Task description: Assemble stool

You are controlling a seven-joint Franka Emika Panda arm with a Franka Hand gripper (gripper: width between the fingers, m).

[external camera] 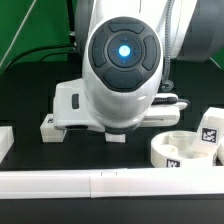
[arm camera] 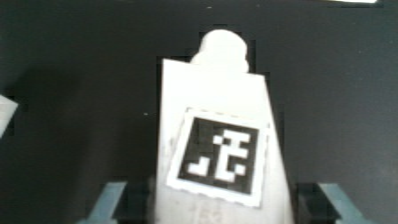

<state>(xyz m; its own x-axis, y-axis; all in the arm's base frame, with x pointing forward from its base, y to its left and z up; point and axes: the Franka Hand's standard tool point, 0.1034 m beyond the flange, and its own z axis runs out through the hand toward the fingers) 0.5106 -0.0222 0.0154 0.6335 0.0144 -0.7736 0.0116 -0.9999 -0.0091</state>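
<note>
In the wrist view a white stool leg (arm camera: pixel 217 100) lies lengthwise on the dark table, with a black-and-white tag on its upper face and a rounded peg at its far end. My gripper (arm camera: pixel 222 205) is closed on the leg. Its fingers (arm camera: pixel 116 203) stand on either side of the leg's near end. In the exterior view the arm's body hides the gripper and most of this leg. The round notched seat drum (external camera: pixel 180 148) sits at the exterior view's right. Another tagged leg (external camera: pixel 210 126) stands in it at the right edge.
A long white rail (external camera: pixel 100 183) runs along the front of the table. A white block (external camera: pixel 5 142) shows at the exterior view's left edge. A small white piece (external camera: pixel 50 126) lies on the table beside the arm's base. A pale corner (arm camera: pixel 7 112) shows in the wrist view.
</note>
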